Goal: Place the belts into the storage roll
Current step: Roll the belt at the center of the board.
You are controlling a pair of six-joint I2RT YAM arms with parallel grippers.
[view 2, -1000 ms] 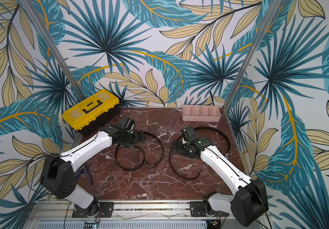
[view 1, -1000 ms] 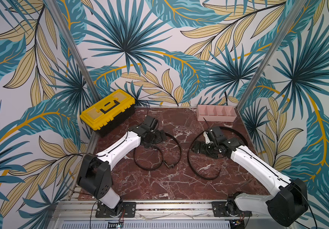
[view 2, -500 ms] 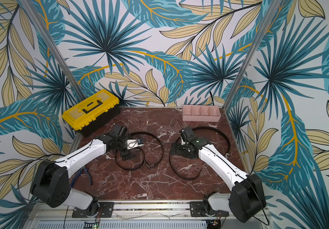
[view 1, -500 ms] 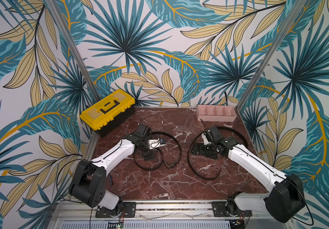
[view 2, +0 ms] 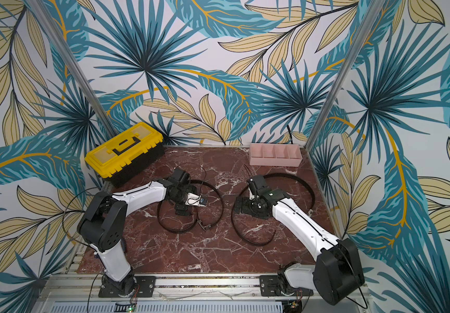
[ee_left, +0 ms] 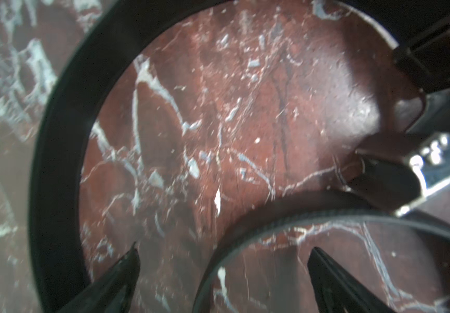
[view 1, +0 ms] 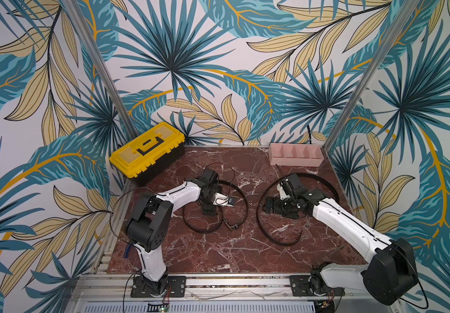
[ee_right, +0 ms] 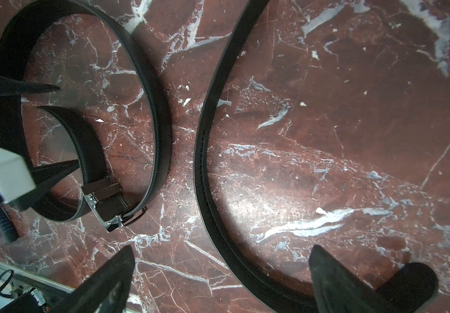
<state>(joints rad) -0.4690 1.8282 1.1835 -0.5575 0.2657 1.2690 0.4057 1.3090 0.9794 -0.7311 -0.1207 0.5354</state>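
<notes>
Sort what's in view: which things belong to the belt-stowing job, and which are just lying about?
Job:
- black belt looped with a metal buckle
- second black belt in an open arc
- pale pink four-compartment plastic tray, holding nothing
- left tool and right tool, both open

Lying about:
- yellow-and-black plastic toolbox, lid shut, by the back wall

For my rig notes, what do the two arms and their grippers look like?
The left arm and right arm have white tubular links, bulky black joint housings and thin black cables along them. The left gripper and right gripper have dark, tapering, pointed fingers.
</notes>
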